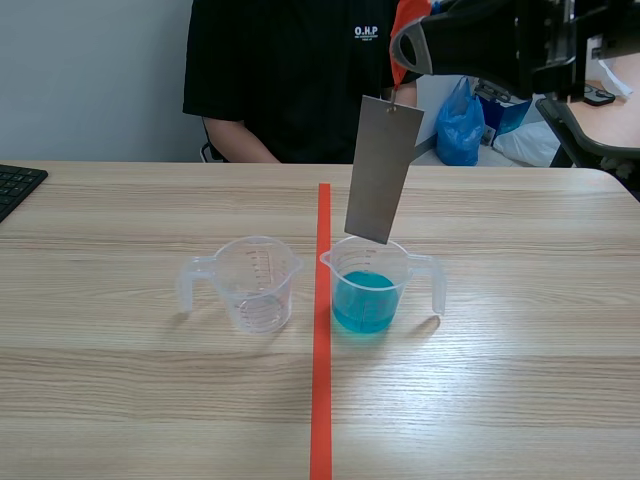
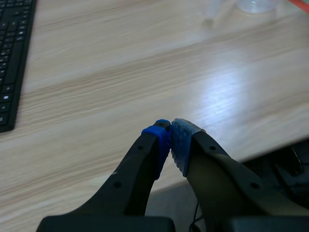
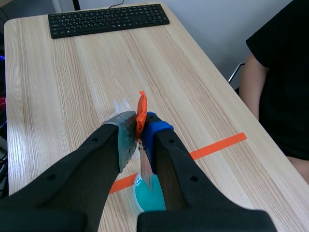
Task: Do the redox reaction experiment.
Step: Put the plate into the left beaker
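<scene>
A grey metal plate [image 1: 383, 170] hangs from an orange tag [image 3: 141, 113], and my right gripper [image 1: 405, 45] is shut on that tag high above the table. The plate's lower edge sits about level with the rim of the clear beaker of blue liquid [image 1: 372, 285], above the liquid. In the right wrist view the plate [image 3: 146, 171] drops from the right gripper [image 3: 140, 128] toward the blue beaker [image 3: 147, 195]. A clear beaker [image 1: 255, 283] of colourless liquid stands left of the red tape line. My left gripper [image 2: 170, 133] is shut on nothing near the table's front edge.
A person in a black shirt [image 1: 290, 70] sits across the table. A black keyboard [image 1: 15, 185] lies at the far left edge. A blue plastic bag [image 1: 460, 125] is behind the table at the right.
</scene>
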Controlling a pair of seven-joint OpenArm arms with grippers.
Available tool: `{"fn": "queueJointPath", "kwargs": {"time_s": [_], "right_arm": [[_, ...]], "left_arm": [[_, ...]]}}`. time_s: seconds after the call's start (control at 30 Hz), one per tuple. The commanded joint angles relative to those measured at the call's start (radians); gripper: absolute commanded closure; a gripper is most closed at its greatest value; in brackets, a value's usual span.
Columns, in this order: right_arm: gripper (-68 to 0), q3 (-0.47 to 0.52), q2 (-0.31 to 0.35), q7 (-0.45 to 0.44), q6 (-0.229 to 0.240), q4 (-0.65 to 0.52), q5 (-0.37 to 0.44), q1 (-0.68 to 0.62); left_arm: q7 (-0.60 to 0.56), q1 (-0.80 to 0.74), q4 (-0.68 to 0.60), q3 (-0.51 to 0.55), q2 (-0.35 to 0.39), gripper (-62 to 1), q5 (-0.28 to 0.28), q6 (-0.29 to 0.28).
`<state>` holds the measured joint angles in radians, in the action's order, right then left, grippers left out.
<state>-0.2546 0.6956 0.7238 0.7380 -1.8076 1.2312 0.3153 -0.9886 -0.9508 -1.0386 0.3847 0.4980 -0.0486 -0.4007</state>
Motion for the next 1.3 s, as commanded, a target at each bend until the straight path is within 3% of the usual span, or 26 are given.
{"fn": "queueJointPath", "kwargs": {"time_s": [0.0,0.17,0.37,0.8,1.27], "right_arm": [[-1.5,0.021,0.016,-0.012,0.008,-0.013,0.015,0.017],[-1.5,0.021,0.014,-0.016,0.008,-0.013,0.015,0.017],[-1.5,0.020,0.006,-0.019,0.008,-0.013,0.014,0.017],[-1.5,-0.001,-0.079,-0.016,0.008,-0.013,-0.003,0.025],[-1.6,-0.143,-0.226,-0.008,0.008,-0.013,-0.136,0.101]], "left_arm": [[-0.017,0.000,-0.023,0.014,-0.018,-4.4,0.028,0.020],[-0.017,-0.045,-0.066,0.016,-0.080,-4.4,0.127,0.071],[-0.017,-0.068,-0.096,0.016,-0.101,-4.4,0.167,0.127],[-0.007,-0.080,-0.096,0.016,-0.098,-4.4,0.166,0.130],[-0.055,-0.079,-0.096,0.016,-0.097,-4.5,0.166,0.129]]}}
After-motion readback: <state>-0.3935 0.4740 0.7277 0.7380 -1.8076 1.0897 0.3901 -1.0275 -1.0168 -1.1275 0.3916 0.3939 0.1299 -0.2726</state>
